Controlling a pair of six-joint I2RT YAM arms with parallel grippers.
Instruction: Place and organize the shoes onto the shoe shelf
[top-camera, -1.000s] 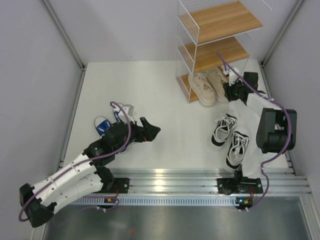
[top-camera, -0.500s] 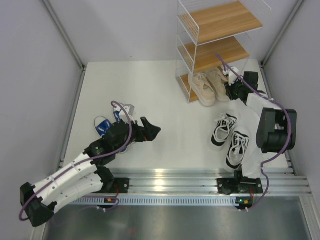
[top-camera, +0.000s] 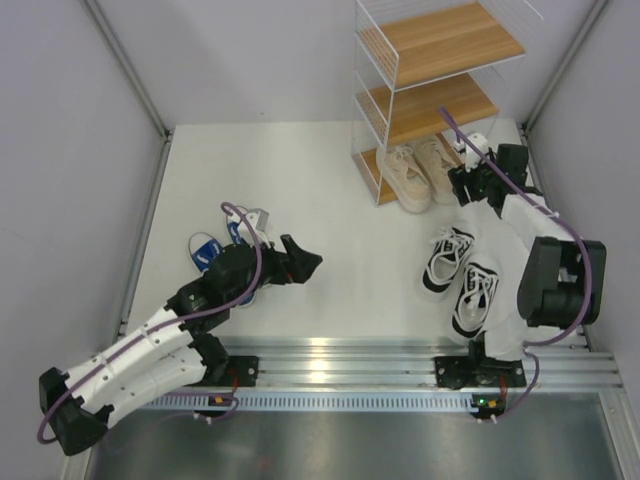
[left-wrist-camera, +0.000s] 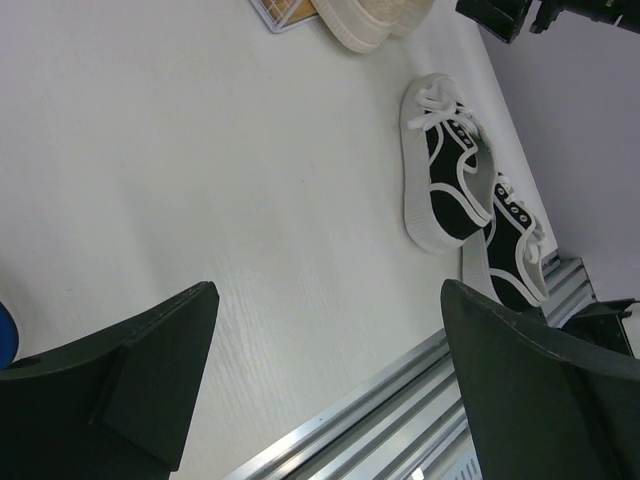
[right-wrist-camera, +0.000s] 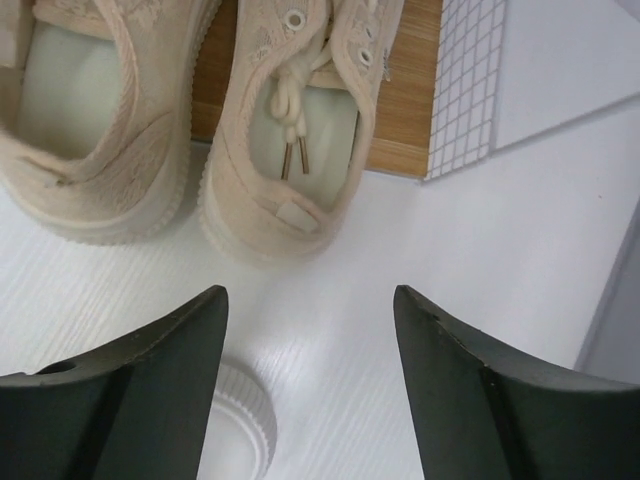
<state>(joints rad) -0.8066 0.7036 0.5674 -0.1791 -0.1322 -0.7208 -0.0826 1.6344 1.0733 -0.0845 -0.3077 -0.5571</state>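
The shoe shelf (top-camera: 430, 60) stands at the back right, and its bottom wooden tier (right-wrist-camera: 412, 90) holds two beige shoes (top-camera: 405, 178) (top-camera: 437, 163) with heels out over the table. My right gripper (top-camera: 464, 186) is open and empty just to the right of the right beige shoe (right-wrist-camera: 300, 110), apart from it. Two black shoes (top-camera: 447, 260) (top-camera: 477, 297) lie side by side below it. Two blue shoes (top-camera: 205, 250) (top-camera: 247, 224) lie at the left, partly hidden by my left arm. My left gripper (top-camera: 303, 254) is open and empty over bare table, pointing right.
The upper two tiers (top-camera: 440, 105) hold nothing. Grey walls close in left, back and right. A metal rail (top-camera: 350, 365) runs along the near edge. The white toe (right-wrist-camera: 235, 430) of a black shoe lies under my right gripper's left finger.
My right wrist has shifted slightly right and back from the beige shoes. The left arm and all shoes have not moved.
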